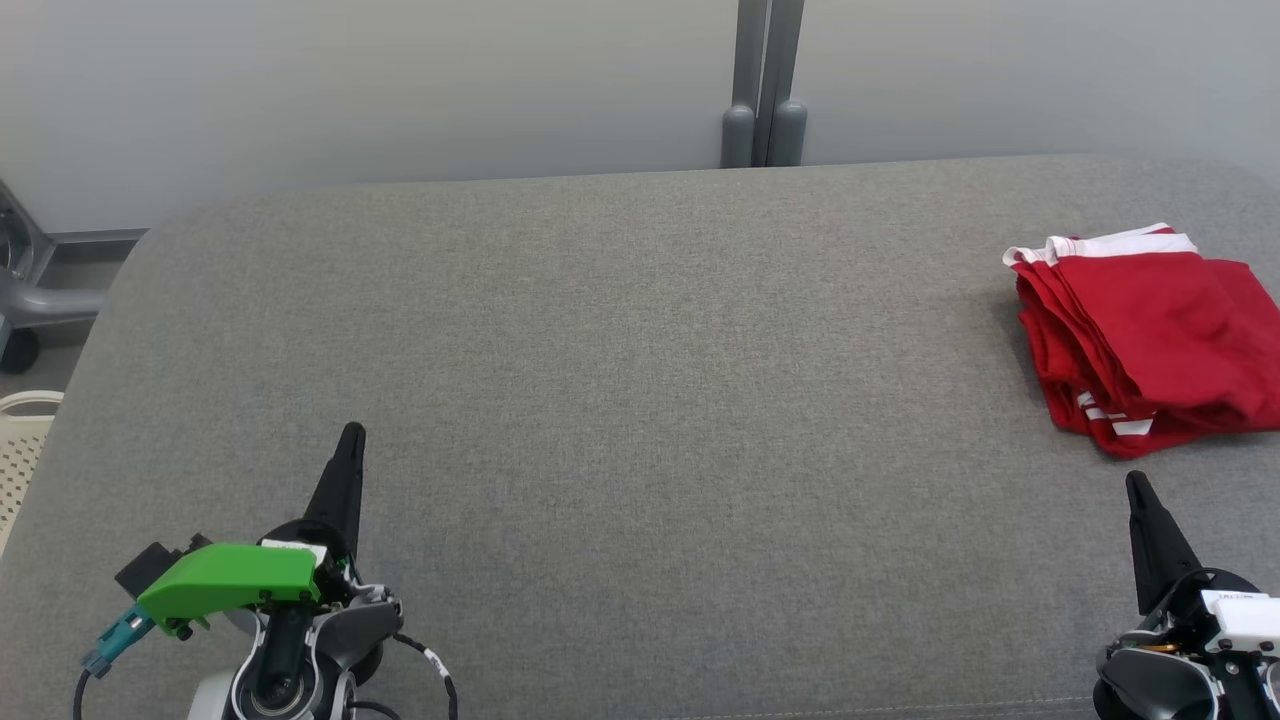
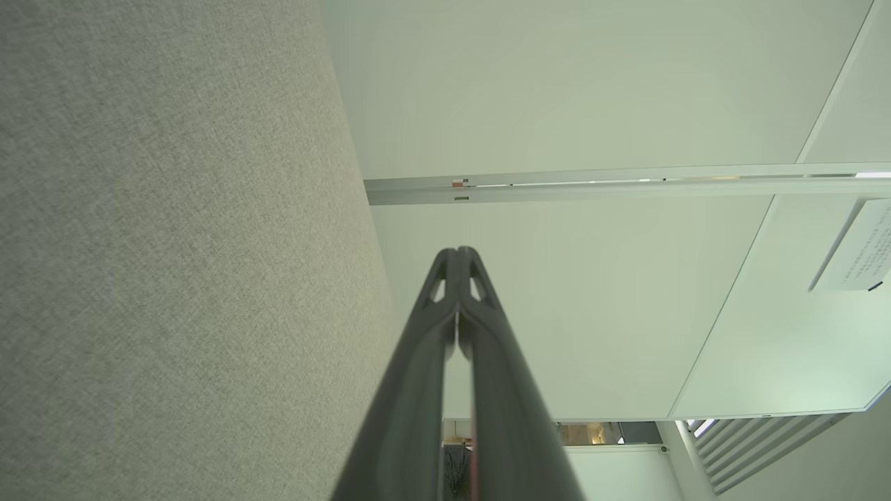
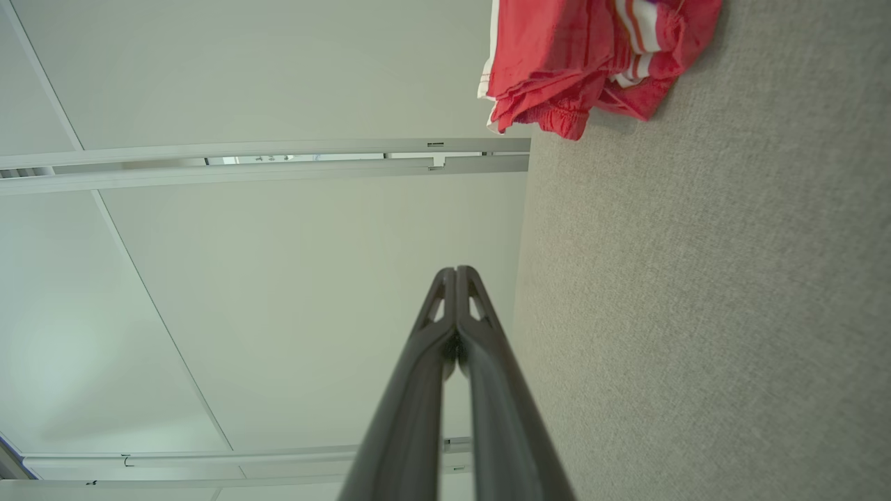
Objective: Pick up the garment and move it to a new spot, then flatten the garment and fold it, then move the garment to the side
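Note:
A red garment [image 1: 1150, 335] with white trim lies folded in a compact stack at the right edge of the grey fabric surface [image 1: 620, 400]. Its red folds [image 3: 578, 62] also show at the top of the right wrist view. My right gripper [image 1: 1138, 485] is shut and holds nothing, its tip a short way in front of the garment without touching it. My left gripper [image 1: 352, 432] is shut and bare at the lower left, far from the garment. In each wrist view the two dark fingers [image 2: 457, 252] [image 3: 456, 271] press together at the tips.
A pale partition wall with a grey post [image 1: 765, 90] stands behind the surface. To the left are a grey metal frame with a wheel [image 1: 25, 300] and a cream perforated basket [image 1: 20, 445] below the surface's edge.

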Available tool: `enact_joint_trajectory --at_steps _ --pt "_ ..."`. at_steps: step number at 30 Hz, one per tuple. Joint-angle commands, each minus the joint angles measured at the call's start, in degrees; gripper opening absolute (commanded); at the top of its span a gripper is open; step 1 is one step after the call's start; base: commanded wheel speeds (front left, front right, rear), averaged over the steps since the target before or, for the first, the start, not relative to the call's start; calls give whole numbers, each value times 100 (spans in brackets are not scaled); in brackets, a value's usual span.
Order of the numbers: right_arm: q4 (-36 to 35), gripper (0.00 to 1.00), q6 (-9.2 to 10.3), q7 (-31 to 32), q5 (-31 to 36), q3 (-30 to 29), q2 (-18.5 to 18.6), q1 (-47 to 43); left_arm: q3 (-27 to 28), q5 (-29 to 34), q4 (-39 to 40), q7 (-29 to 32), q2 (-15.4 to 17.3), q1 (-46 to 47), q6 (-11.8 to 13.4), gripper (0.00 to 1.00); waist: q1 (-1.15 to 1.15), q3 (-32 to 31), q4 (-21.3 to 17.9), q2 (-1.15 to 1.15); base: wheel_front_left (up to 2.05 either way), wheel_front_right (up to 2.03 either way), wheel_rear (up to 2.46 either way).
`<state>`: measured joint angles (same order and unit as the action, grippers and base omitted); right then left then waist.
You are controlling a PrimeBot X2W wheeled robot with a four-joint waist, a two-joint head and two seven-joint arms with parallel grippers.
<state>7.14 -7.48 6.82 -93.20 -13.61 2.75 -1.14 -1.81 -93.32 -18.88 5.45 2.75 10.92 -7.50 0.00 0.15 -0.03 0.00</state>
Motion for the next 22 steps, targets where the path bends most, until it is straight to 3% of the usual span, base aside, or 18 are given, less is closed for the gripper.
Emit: enact_joint_trajectory --at_steps 1,22 --pt "-24 0 -2 20 -20 -10 24 22 16 -34 19 1 7 75 -19 0 0 0 0 0 0 0 0" --pt "-24 0 -2 20 -20 -10 24 22 16 -34 19 1 7 75 -19 0 0 0 0 0 0 0 0"
